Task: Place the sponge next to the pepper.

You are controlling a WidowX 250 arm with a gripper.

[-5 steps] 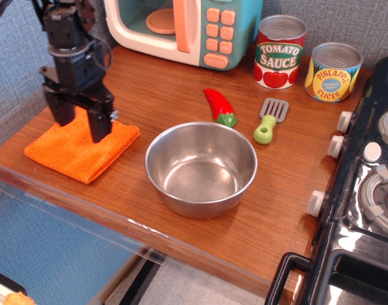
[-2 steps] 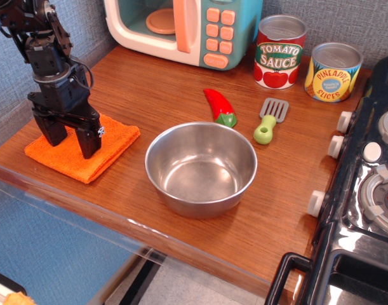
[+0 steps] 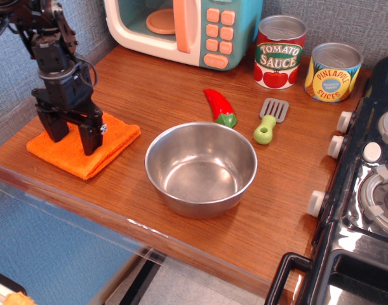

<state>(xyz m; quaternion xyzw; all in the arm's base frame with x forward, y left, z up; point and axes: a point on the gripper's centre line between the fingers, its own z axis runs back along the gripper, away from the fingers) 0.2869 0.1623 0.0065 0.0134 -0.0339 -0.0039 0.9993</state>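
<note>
The orange sponge (image 3: pixel 108 143) lies flat at the left front of the wooden counter. My black gripper (image 3: pixel 73 136) stands upright over it, jaws apart, both fingertips down at the sponge's surface and holding nothing. The red pepper (image 3: pixel 219 106) with a green cap lies near the counter's middle, well to the right of the sponge, beyond the steel bowl (image 3: pixel 201 168).
A green-handled toy spatula (image 3: pixel 270 121) lies right of the pepper. A toy microwave (image 3: pixel 184 28), a tomato sauce can (image 3: pixel 279 51) and a pineapple can (image 3: pixel 333 71) stand at the back. A toy stove (image 3: pixel 371 184) borders the right side.
My gripper has moved left and lowered onto the sponge, then shifted slightly. The sponge has slid a little and looks pressed or bunched under the fingers.
</note>
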